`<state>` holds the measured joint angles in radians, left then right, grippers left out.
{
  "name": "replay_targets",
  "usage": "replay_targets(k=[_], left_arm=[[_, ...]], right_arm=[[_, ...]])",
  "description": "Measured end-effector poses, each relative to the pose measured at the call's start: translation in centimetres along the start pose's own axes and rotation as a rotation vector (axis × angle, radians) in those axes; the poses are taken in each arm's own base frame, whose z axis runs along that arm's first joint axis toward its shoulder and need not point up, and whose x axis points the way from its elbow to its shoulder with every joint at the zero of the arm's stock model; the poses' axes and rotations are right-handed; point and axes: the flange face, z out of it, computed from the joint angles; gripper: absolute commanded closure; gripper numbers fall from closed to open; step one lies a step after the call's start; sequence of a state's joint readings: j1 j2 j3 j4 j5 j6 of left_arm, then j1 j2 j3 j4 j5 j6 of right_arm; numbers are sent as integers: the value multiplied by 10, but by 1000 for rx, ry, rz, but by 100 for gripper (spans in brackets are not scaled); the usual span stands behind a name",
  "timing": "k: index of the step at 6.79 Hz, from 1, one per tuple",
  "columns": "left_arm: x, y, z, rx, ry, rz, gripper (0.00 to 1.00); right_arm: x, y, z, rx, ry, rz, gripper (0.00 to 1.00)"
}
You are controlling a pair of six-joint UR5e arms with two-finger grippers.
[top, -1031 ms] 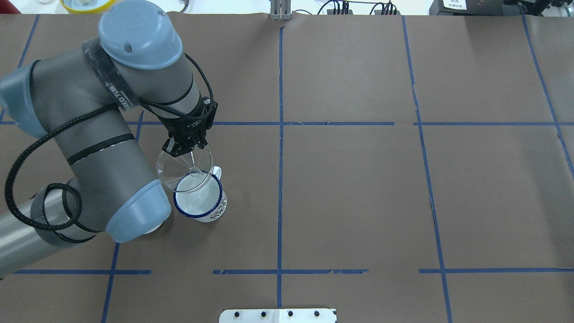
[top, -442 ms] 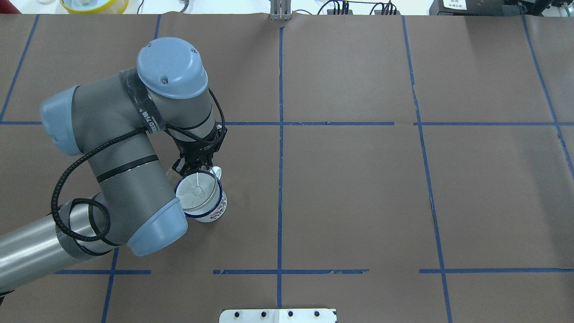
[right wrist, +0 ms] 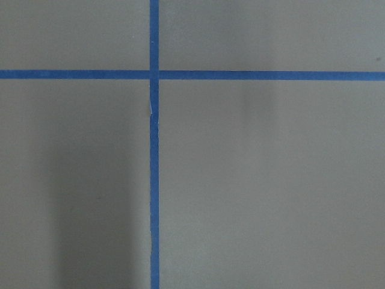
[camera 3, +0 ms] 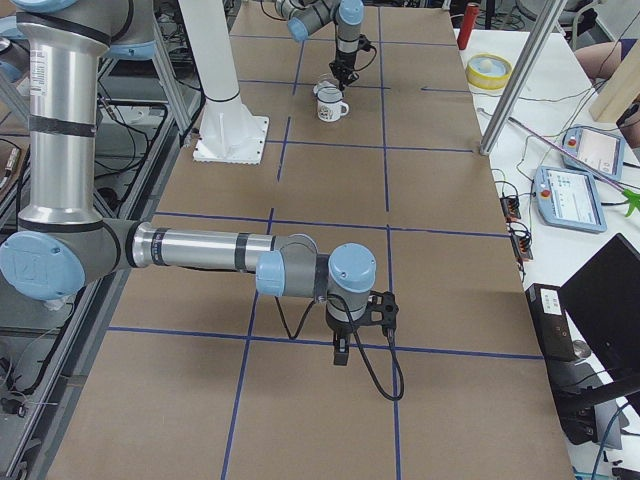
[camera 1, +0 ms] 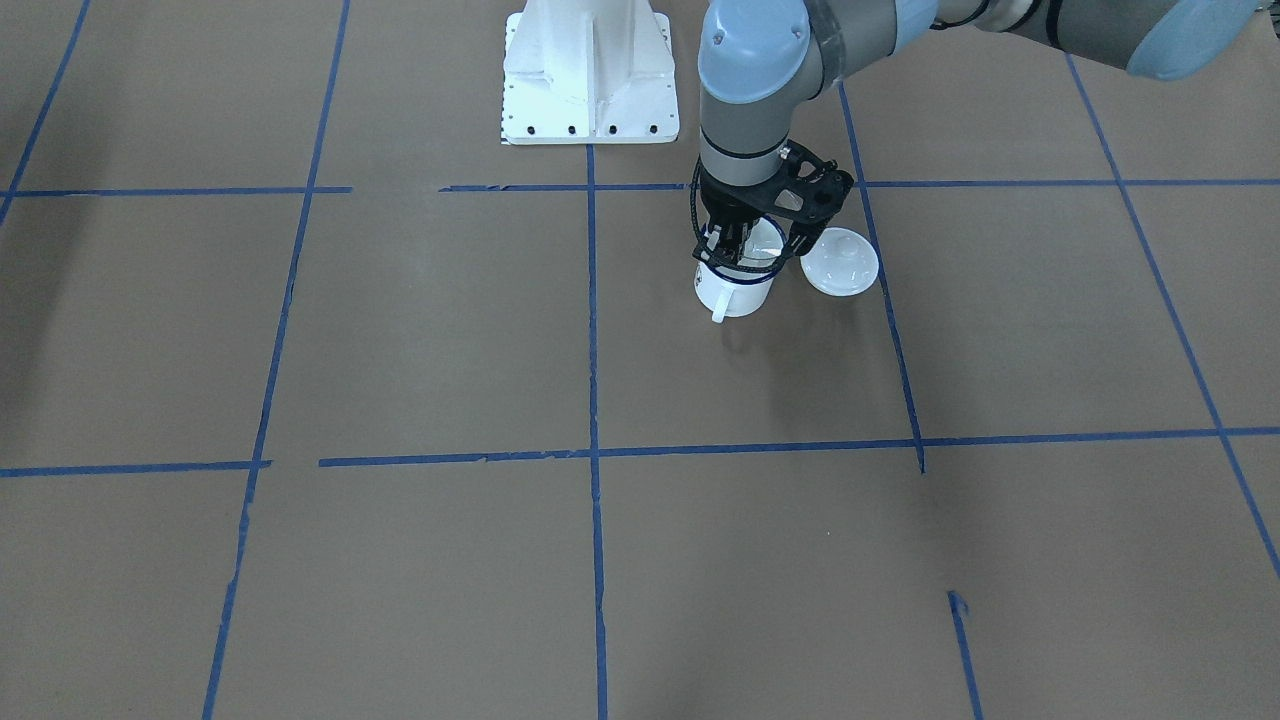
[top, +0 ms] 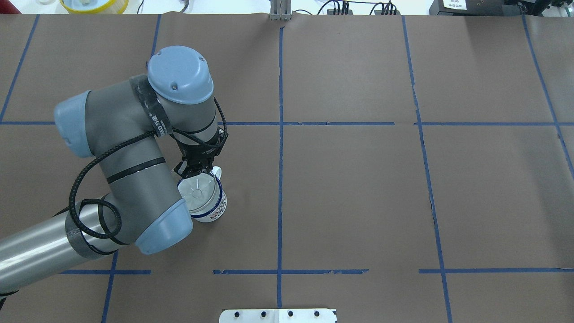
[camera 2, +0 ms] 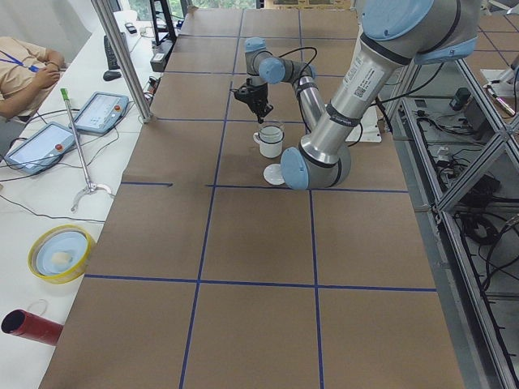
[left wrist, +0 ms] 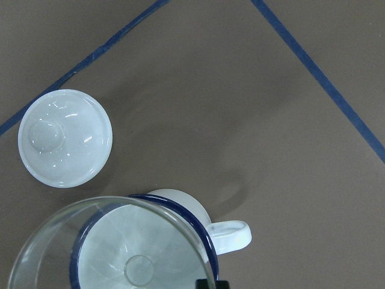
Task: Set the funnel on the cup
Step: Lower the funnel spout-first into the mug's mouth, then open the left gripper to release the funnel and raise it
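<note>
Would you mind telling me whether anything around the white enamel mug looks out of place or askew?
Nothing stands out: the white enamel mug stands upright, the clear plastic funnel looks level over its mouth, held by the left gripper, and the round white lid lies flat beside it.

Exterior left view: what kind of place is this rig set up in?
Most likely a robotics lab's data-collection cell. The table is papered brown and marked with a blue tape grid; two teach pendants lie on the side bench, with an operator beside them.
</note>
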<state>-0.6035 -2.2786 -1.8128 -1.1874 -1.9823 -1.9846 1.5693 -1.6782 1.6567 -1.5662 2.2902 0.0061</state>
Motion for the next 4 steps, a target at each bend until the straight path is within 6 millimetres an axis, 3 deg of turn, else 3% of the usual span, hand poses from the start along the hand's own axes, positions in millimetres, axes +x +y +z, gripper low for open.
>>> replay_targets(k=[1,2,4], left_arm=[[1,2,5,-1,-6,3,83],[1,2,8,-1,-8,4,1],[0,3,6,-2,-5,6,0]], right_arm=[[0,0,0,0,0,0,0],[0,0,0,0,0,0,0],[0,0,0,0,0,0,0]])
